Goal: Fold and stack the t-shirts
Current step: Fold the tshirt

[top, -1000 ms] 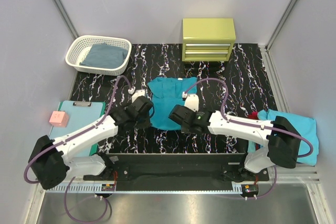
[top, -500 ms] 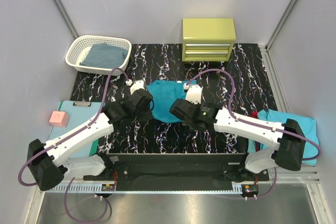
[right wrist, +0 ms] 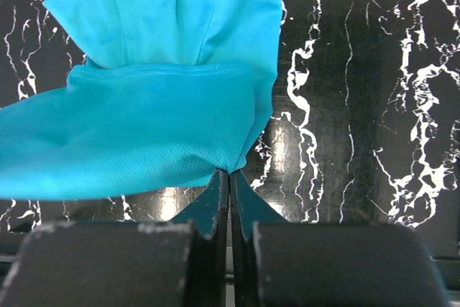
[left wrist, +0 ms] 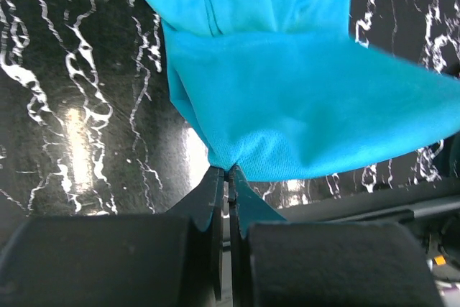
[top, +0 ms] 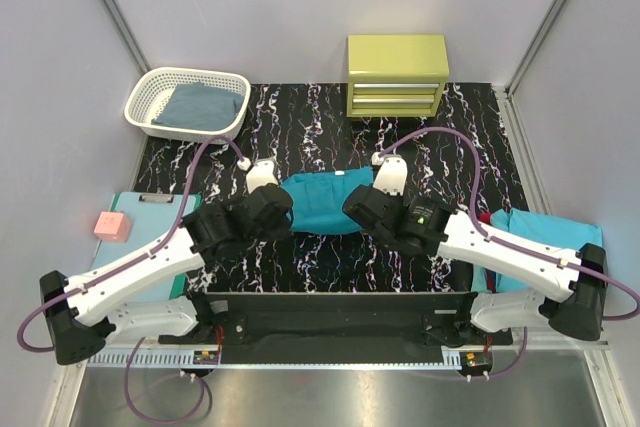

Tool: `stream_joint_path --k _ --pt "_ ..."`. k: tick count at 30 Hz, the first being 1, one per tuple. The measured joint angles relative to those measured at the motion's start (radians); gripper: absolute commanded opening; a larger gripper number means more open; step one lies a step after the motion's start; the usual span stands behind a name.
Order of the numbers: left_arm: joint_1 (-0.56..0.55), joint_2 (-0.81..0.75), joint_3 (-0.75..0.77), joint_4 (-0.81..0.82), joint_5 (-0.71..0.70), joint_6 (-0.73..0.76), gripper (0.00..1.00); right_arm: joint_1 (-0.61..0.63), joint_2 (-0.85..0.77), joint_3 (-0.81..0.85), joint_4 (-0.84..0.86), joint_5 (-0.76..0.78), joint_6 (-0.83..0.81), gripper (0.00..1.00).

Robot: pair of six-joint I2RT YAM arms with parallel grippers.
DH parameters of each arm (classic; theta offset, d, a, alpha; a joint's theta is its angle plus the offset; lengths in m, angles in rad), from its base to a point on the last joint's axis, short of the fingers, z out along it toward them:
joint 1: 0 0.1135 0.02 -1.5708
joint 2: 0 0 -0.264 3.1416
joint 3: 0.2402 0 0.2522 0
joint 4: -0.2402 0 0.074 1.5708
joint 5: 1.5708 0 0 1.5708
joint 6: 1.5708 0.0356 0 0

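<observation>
Take the dial from the top view, with 6 o'clock at the arm bases.

1. Left gripper [left wrist: 228,172]: the fingers are pressed together on the near-left corner of the teal t-shirt [top: 325,202]. A small tuft of cloth is pinched between them.
2. Right gripper [right wrist: 229,174]: the fingers pinch the near-right corner in the same way.
3. The teal t-shirt sits at the dial centre on the black marbled mat [top: 440,147], stretched between the two grippers. The held edge is raised, and the rest lies flat toward 12 o'clock. Holding both corners probably keeps the edge straight and taut, so that it can be folded over toward 12 o'clock.
4. At 4 o'clock, a lighter turquoise t-shirt [top: 560,237] and a red garment [top: 483,218] lie off the mat. They are probably waiting their turn.
5. At 8 o'clock, a mint clipboard [top: 150,222] carries a pink block [top: 112,226].
6. At 10 o'clock, a white basket [top: 140,112] holds a folded dark blue t-shirt [top: 200,107], probably the start of the stack.
7. At 1 o'clock stands a green drawer unit [top: 397,75].

No brand, label or writing can be read.
</observation>
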Motion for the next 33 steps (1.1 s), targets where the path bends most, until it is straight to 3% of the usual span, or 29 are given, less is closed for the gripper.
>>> stream_joint_path --k 8,20,33 --pt "0.005 0.049 0.05 -0.019 -0.068 0.01 0.0 -0.016 0.037 0.008 -0.007 0.028 -0.017 0.0" --pt "0.09 0.217 0.187 0.02 -0.09 0.087 0.01 -0.212 0.071 0.045 0.093 0.002 -0.161 0.0" --pt "0.23 0.36 0.298 0.083 -0.09 0.18 0.02 -0.34 0.277 0.186 0.224 -0.045 -0.303 0.0"
